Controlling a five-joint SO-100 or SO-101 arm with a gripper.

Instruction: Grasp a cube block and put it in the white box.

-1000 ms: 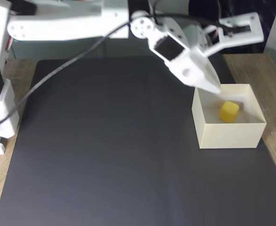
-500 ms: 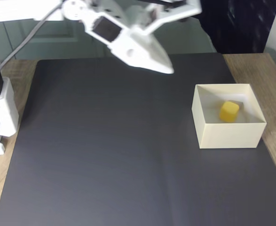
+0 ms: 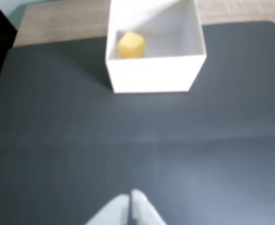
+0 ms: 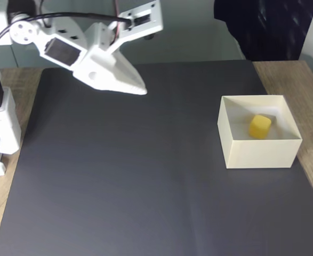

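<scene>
Yellow cube block [image 4: 259, 127] resting on floor of white box [image 4: 258, 153], near left side in wrist view [image 3: 130, 45], not touching fingers. Box standing on right part of black mat [image 4: 124, 176], mat covering most of wooden bench [image 4: 290, 74]. Fingers [image 4: 140, 89] pressed together to a single point, gripping nothing; same closed tips visible at bottom edge of wrist view [image 3: 130, 206], with no gap between them. Fingers hanging in air above upper left area of mat in fixed view, well apart from box, box and cube off to right of and below tips in that view; straight ahead of tips in wrist view. Placement judged done: cube inside walls, upright box undisturbed, nothing else loose on mat. Judged remaining: only return of arm to rest pose, if required; no second cube seen needing pickup.
</scene>
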